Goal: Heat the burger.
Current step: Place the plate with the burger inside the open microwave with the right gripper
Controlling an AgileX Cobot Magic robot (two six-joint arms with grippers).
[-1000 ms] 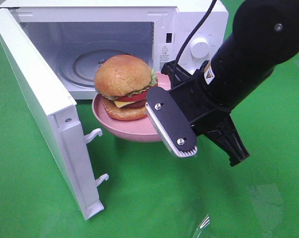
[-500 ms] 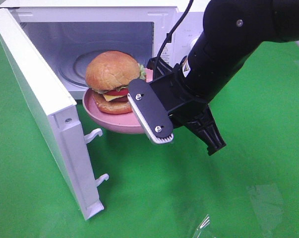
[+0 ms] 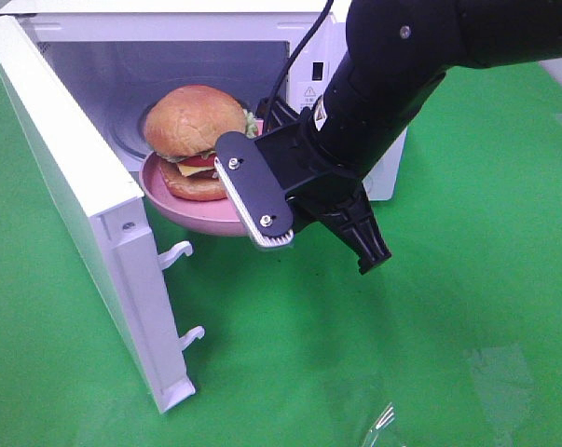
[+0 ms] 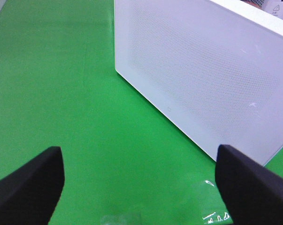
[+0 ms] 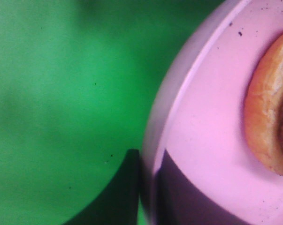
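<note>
Exterior high view: burger (image 3: 195,138) sits on pink plate (image 3: 183,209) at the microwave (image 3: 388,177) mouth, right gripper (image 5: 153,197) jaws shut on its right rim, left gripper (image 4: 141,187) out of view; one-edged hold may tip plate, spilling burger.

The surface (image 3: 467,279) is bright green all over, smooth and faintly glossy. Light falls evenly from above and leaves only soft, blurred shadows. Near the front edge a small scrap of clear plastic (image 3: 385,424) catches a glint.
</note>
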